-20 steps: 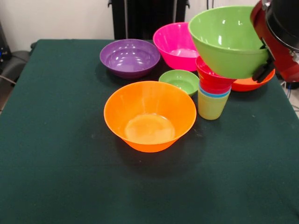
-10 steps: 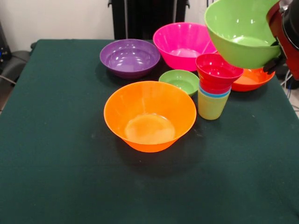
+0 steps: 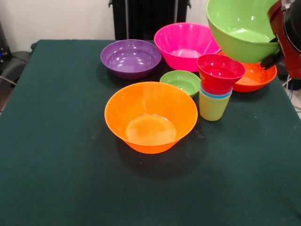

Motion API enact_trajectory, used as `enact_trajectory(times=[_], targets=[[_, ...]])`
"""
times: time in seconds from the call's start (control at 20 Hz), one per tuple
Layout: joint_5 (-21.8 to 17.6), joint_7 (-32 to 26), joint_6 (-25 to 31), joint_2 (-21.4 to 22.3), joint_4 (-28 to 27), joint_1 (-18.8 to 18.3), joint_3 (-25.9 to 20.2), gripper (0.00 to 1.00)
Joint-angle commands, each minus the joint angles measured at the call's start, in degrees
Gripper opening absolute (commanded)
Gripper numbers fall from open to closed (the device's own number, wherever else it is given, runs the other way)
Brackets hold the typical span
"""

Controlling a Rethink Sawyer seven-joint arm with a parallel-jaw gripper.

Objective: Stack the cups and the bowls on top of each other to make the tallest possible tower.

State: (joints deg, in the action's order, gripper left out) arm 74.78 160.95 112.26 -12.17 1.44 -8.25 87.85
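Green felt table (image 3: 56,179): dark cloth carries everything; its near half is bare, so all the crowding sits in the far half.
Big orange bowl (image 3: 151,117): stands upright on the cloth, left of the tower and just in front of it, near but apart; probably kept for an upper tier, since the column widens upward.
Lime green bowl (image 3: 240,29): held in the air at the top right, tilted with its mouth toward the camera, above and just right of the tower, clear of its top; it looks like the next piece for the stack.
Pink bowl (image 3: 184,44): upright at the far side, behind the tower and partly behind the raised bowl.
Purple bowl (image 3: 130,58): upright, far left of the group, well out of the way.
Gripper (image 3: 270,57): dark tips at the lime bowl's right rim, appearing clamped on it; the red arm fills the frame's right edge.
Red-orange bowl (image 3: 254,77): low, directly under the held bowl, close behind the tower; it is the likeliest thing to be bumped on a descent.
Tower (image 3: 215,89): yellow-green cup (image 3: 212,107) on the cloth, a blue rim above it, red pieces nested on top, widest at the top red bowl.
Small green bowl (image 3: 181,82): just left of the tower, between the orange and pink bowls.
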Motion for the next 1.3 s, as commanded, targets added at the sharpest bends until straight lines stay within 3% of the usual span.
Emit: enact_trajectory(times=[0.05,0.45,1.3], targets=[[-1.53,2.49,3.21,0.79,2.9,-1.47,3.93,0.0],[-8.88,-0.82,-0.45,1.03,5.9,0.44,-0.85,0.0],[-18.07,-3.09,-5.92,2.05,13.53,5.23,-10.18,0.0]])
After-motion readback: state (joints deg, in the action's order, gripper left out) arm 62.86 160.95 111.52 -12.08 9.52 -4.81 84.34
